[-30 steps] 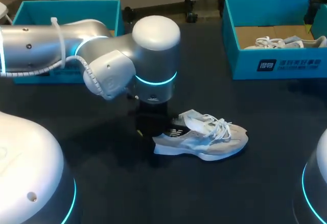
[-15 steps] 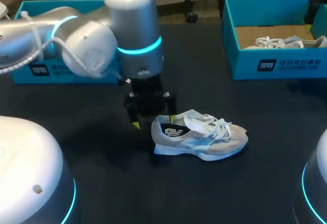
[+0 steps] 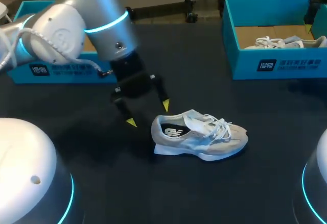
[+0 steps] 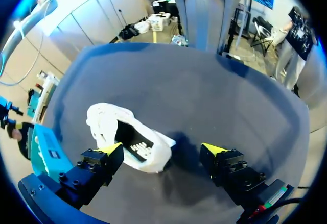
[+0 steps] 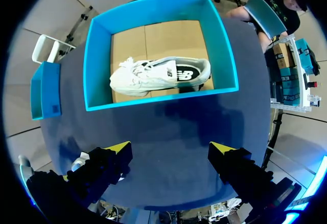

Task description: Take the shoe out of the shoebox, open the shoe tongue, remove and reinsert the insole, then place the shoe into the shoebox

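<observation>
Lower middle of the head view: the shoe (image 3: pixel 202 137) is lying on its sole on the dark bench (image 3: pixel 102 183), out of any box, toe pointing right and heel opening facing left. The tongue (image 3: pixel 193 117) is looking pulled up and back, laces loose. The dark insole (image 3: pixel 172 130) is showing flat inside the heel opening, so it is probably sitting seated; I cannot tell whether it is awaiting removal or already back in.

Just up-left of the heel, the left end effector (image 3: pixel 148 114) is hovering tilted above the bench, fingers spread wide, holding nothing, not touching the shoe. In the left wrist view the left end effector (image 4: pixel 162 148) is looking down at the shoe (image 4: pixel 104 122), the heel sitting just ahead of one finger, backing up and away from the shoe with its fingers just opened.

Upper left of the head view: the teal left shoebox (image 3: pixel 51 70) is sitting behind the left arm, contents hidden.

Upper right: the teal right shoebox (image 3: pixel 276 63) is holding a second shoe (image 3: pixel 283 42) on its side. The right end effector (image 5: pixel 171 148) is hanging high over the bench near that right shoebox (image 5: pixel 161 97), fingers apart and empty, probably parked clear of the work; the second shoe (image 5: pixel 158 76) is lying ahead of it.
</observation>
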### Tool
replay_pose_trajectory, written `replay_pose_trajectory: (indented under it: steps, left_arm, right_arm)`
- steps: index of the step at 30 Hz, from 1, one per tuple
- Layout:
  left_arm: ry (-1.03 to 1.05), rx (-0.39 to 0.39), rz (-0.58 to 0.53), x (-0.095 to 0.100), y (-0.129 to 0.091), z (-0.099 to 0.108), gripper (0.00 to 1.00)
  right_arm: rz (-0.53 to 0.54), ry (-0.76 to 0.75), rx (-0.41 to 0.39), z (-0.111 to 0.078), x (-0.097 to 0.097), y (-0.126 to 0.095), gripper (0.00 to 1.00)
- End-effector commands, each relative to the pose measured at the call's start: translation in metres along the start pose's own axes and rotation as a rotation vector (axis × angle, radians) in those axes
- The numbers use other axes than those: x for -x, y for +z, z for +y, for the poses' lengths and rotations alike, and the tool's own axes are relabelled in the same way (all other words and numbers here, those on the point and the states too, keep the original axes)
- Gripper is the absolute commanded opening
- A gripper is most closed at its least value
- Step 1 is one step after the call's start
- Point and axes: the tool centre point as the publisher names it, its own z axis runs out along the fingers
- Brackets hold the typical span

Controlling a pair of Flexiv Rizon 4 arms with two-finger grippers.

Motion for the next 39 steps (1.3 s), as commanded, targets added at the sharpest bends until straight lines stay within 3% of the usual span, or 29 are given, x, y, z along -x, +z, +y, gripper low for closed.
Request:
replay_pose_trajectory:
  steps: [1,12,17,22,25,28,39]
  left_arm:
    - [0.000,0.027,-0.091,-0.014,-0.008,-0.009,1.00]
    - [0.000,0.027,-0.091,-0.014,-0.008,-0.009,1.00]
    - [-0.278,-0.072,-0.195,-0.020,-0.019,0.004,1.00]
    - [-0.522,-0.220,-0.269,-0.033,-0.024,0.020,1.00]
    - [-0.599,-0.282,-0.335,-0.044,-0.018,0.019,1.00]
    - [-0.810,-0.369,-0.394,-0.051,-0.010,0.020,1.00]
    - [-0.856,-0.367,-0.400,-0.052,-0.008,0.021,1.00]
  right_arm:
    - [-0.001,0.002,0.002,-0.001,0.000,0.000,1.00]
    - [-0.001,0.002,0.002,-0.001,0.000,0.000,1.00]
    - [-0.001,0.002,0.002,-0.001,0.000,0.000,1.00]
    - [-0.001,0.002,0.002,-0.001,0.000,0.000,1.00]
    - [-0.001,0.002,0.002,-0.001,0.000,0.000,1.00]
    - [-0.001,0.002,0.002,-0.001,0.000,0.000,1.00]
    - [-0.001,0.002,0.002,-0.001,0.000,0.000,1.00]
